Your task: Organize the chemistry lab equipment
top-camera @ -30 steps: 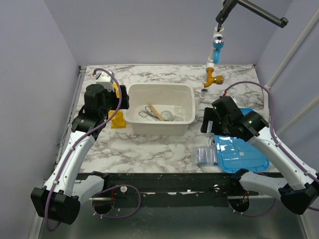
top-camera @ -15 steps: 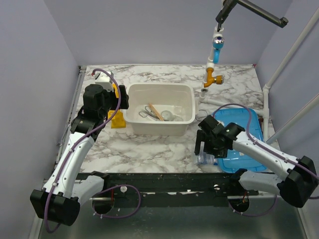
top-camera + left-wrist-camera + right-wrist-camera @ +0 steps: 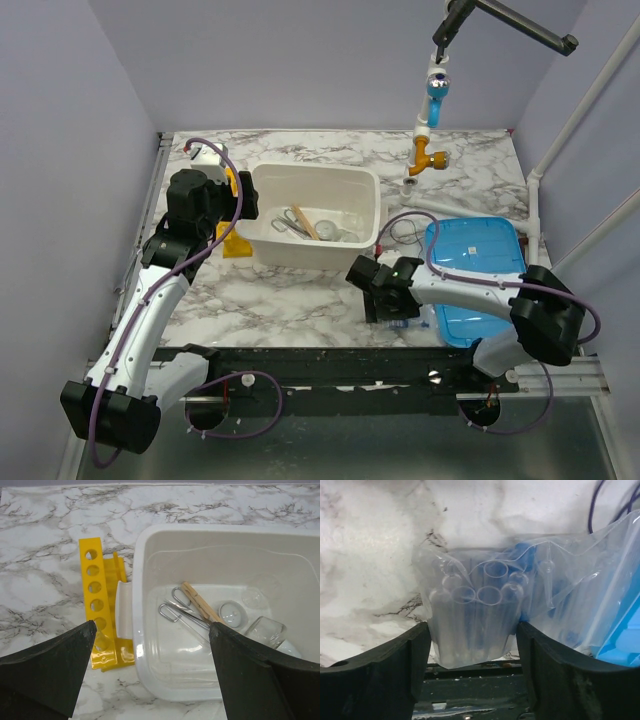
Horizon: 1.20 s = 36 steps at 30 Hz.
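The clear plastic bag (image 3: 480,600) holds clear tubes and blue parts and lies at the table's near edge. My right gripper (image 3: 472,630) is open around it, a finger close against each side of the bag. From above, the right gripper (image 3: 390,312) covers most of the bag (image 3: 408,322). My left gripper (image 3: 152,625) is open and empty above the left rim of the white tub (image 3: 140,555). In the tub lie silver tongs (image 3: 182,612), a wooden stick (image 3: 200,605) and clear glassware (image 3: 265,630). The yellow holed rack (image 3: 95,605) lies beside the tub.
A blue lid (image 3: 480,260) lies right of the bag, its corner showing in the right wrist view as blue lid (image 3: 620,645). An orange and blue tap fitting (image 3: 430,150) stands at the back. The table's dark front edge (image 3: 470,680) runs just below the bag.
My right arm has swung left and toward the near edge, from above the blue lid down to the bag, and its jaws have narrowed a little. The left arm has not moved.
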Tool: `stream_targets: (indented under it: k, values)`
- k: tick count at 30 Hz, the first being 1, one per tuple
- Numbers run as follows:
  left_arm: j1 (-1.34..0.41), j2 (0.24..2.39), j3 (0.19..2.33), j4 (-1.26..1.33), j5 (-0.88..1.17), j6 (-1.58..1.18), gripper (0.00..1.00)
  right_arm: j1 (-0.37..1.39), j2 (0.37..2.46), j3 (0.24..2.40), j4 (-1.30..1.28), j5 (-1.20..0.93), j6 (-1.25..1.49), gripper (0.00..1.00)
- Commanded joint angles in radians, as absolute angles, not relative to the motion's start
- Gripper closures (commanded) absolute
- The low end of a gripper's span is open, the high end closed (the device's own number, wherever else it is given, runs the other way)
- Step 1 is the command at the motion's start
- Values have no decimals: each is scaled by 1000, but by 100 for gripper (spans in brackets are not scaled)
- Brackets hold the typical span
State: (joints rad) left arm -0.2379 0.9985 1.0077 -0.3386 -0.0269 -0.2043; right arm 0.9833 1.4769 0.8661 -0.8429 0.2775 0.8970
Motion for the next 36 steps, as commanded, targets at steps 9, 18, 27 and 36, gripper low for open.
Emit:
stream_targets:
  k: [9,18,27,36]
  values:
    - [-242,977,1031,-331,-40,-196,1,1101,1446,835,-807,400,943,43]
    - [-242,973,1026,-328,-45,-198,1,1102,1318,856,-819,454,904,57]
    - [-242,976,1026,-327,-40,-201,1,1102,1325,830,-797,483,936,61]
    - [-242,976,1025,-327,-43,-201,1,1138,1434,878,-827,576,974,38]
